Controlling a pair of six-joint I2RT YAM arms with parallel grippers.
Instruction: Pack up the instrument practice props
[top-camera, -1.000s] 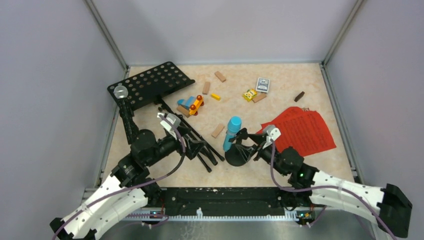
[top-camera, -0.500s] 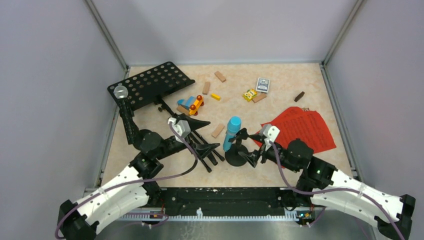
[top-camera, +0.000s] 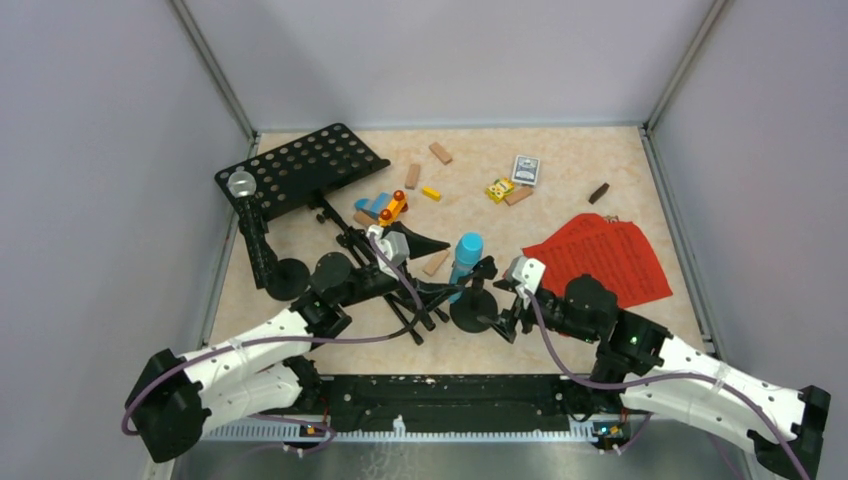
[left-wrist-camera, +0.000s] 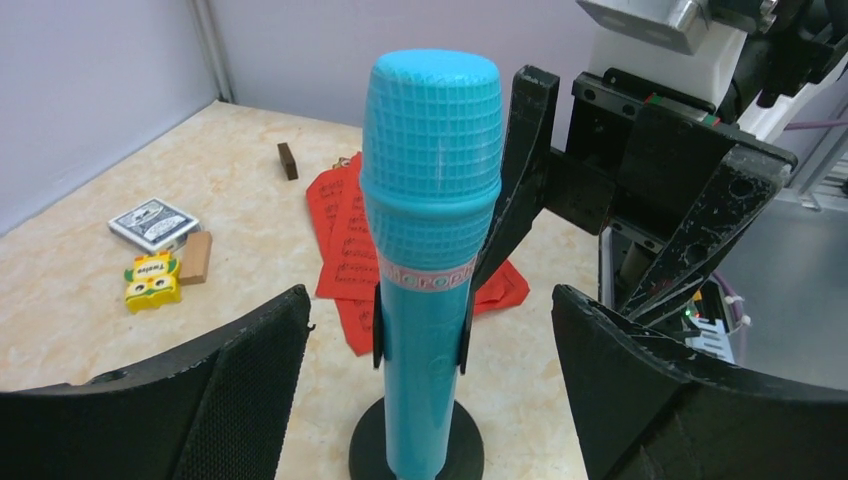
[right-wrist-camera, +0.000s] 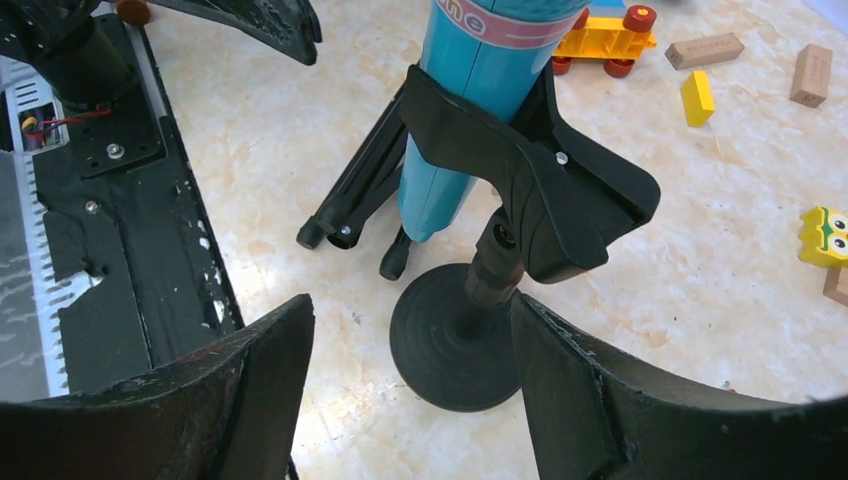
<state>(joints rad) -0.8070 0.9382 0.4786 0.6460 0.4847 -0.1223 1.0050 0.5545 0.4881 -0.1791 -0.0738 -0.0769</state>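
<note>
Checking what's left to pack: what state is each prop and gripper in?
Blue microphone: upright, clipped in its holder.
Silver-headed microphone: standing in second holder.
Music stand: lying down, legs folded.
Red sheet music: lying flat.
Left gripper: open, either side of blue microphone.
Right gripper: open, just right of holder.

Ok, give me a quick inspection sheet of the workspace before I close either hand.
Surface: beige marbled table, no spills seen.
Job's things: blue microphone upright in its round-based holder; silver-headed microphone in a second holder at left; music desk lying far left, tripod legs on the table; red sheet-music pages at right.
Clutter: wooden blocks, toy vehicle, card pack and yellow figure scattered at the back.
Hands: left hand open, either side of the blue microphone; right hand open, just right of the holder.
Cables: purple cable along each arm, no snag seen.
Surroundings: grey walls on three sides.
</note>
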